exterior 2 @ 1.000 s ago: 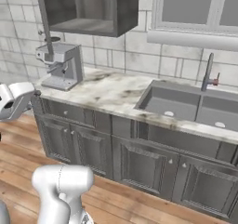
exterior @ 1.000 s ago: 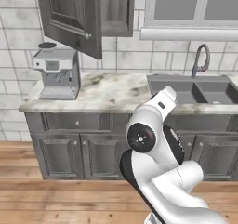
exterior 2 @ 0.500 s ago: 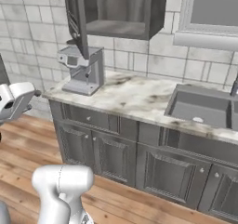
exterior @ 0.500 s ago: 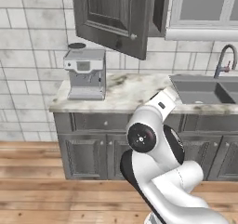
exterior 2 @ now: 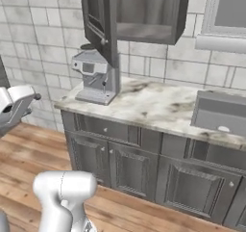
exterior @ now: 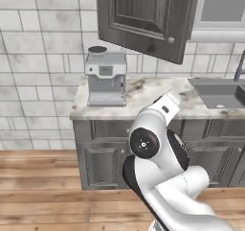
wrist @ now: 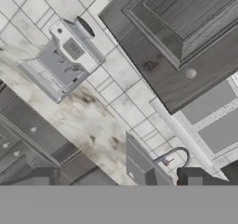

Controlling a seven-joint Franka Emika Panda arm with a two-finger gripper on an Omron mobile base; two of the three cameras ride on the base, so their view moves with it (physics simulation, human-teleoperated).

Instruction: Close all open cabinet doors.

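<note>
One dark grey wood-grain cabinet door [exterior: 143, 17] with a small round knob [exterior: 171, 40] stands swung open above the counter. From the right base view that door [exterior 2: 99, 19] is seen nearly edge-on, and the open cabinet box [exterior 2: 146, 12] behind it looks empty. The hand view, rolled, looks up at the same door [wrist: 181, 37] and its knob [wrist: 189, 73]. My gripper [wrist: 118, 179] is open, its two dark fingertips [wrist: 39, 176] far apart with nothing between them. It is well short of the door. My white arm [exterior: 155, 134] stands folded in front of the base cabinets.
A grey coffee machine [exterior: 106, 79] sits on the marble counter [exterior: 143, 93] below the open door. A sink [exterior 2: 221, 113] with a faucet [wrist: 174, 153] lies to the right, under a window [exterior: 222, 9]. Base cabinets [exterior 2: 129, 168] and a wooden floor [exterior: 38, 196] are below.
The whole picture has slid right and grown in both base views, so the base has driven left and closer. The door hangs open as before and the gripper stays open.
</note>
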